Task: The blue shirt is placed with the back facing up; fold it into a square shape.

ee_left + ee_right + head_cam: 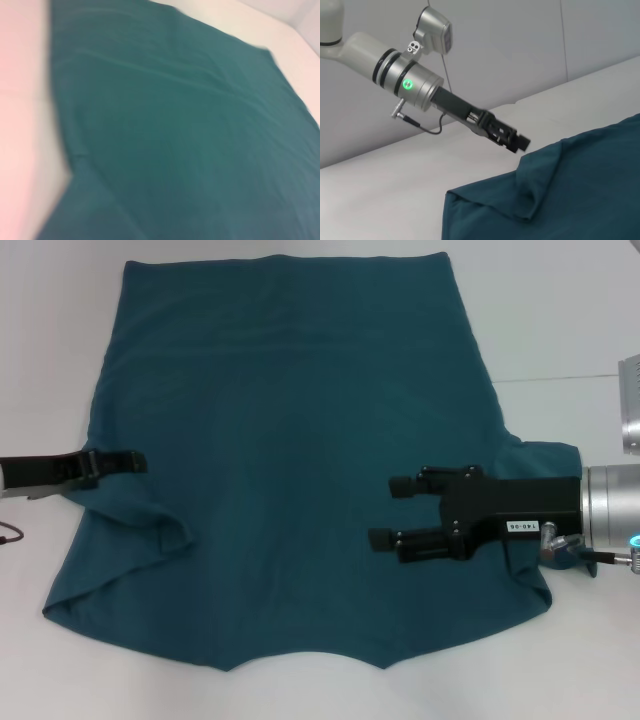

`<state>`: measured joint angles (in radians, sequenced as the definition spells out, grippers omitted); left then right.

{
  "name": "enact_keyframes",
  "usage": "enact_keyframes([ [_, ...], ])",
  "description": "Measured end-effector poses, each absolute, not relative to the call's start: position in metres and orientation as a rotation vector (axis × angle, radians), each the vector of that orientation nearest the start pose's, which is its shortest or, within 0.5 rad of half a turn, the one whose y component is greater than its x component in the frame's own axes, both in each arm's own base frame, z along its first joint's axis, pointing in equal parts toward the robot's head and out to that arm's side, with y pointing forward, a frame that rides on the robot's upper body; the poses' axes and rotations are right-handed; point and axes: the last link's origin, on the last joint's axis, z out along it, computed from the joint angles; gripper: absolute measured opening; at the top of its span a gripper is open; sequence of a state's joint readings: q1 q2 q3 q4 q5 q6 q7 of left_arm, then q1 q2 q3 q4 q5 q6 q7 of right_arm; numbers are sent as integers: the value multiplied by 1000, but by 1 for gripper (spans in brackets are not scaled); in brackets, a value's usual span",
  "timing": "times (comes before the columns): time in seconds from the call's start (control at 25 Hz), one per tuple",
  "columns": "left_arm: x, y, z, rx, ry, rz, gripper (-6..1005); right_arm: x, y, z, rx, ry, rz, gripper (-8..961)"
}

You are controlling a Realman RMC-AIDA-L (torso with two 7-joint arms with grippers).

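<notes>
Head view: blue shirt (pixel 290 460) spreads beneath right end effector (pixel 392 512).

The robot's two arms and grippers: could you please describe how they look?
The right gripper is black with two knobbed fingers, a small white label and a silver cylindrical wrist. The left gripper is also black, on a silver wrist with a green light ring, a thin black cable and a cream arm.

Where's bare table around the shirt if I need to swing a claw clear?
Bare table runs left of the blue shirt, and right of it beyond the right claw. A strip lies nearer than the collar. Crowded: the left sleeve, with the left claw, and the right sleeve under the right arm.
</notes>
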<state>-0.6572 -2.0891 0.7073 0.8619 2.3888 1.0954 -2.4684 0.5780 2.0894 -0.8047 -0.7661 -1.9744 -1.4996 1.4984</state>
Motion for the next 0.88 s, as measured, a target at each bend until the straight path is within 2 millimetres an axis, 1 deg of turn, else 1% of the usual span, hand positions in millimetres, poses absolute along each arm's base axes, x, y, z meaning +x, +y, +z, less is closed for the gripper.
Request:
enact_keyframes([
  [0.08,-278,417,41,-1949,-1574,-402,646,229,355,0,-2762,550,630,909],
  [0.24,-288,421,38,-1876,-1574,-395,838,227,356,0,-2765,540,631,909],
  [0.4,-297,425,29,-1809,-1589,-388,842,226,358,0,-2762,535,629,909],
  [0.64,-300,425,23,-1808,-1608,-363,837,226,360,-1,-2756,533,620,908],
  [0.88,-303,423,20,-1813,-1602,-278,829,225,361,-1,-2754,530,615,908],
])
